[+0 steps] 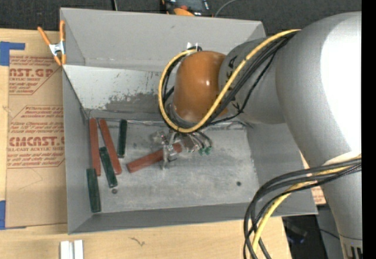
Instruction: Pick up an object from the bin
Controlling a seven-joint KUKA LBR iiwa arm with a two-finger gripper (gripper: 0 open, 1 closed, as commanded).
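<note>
Grey bin (223,178) from above; at lower left, a dark green bar (93,191) lies along the left wall; just right of it, two red-brown bars (94,145) and two more green bars (108,167) lie close together; left of centre, a lone red-brown bar (143,163) lies tilted, its right end meeting the gripper (170,151); whether the gripper is wide, narrow or clamped cannot be told; orange wrist cover (197,84) at centre, arm (317,93) at right.
</note>
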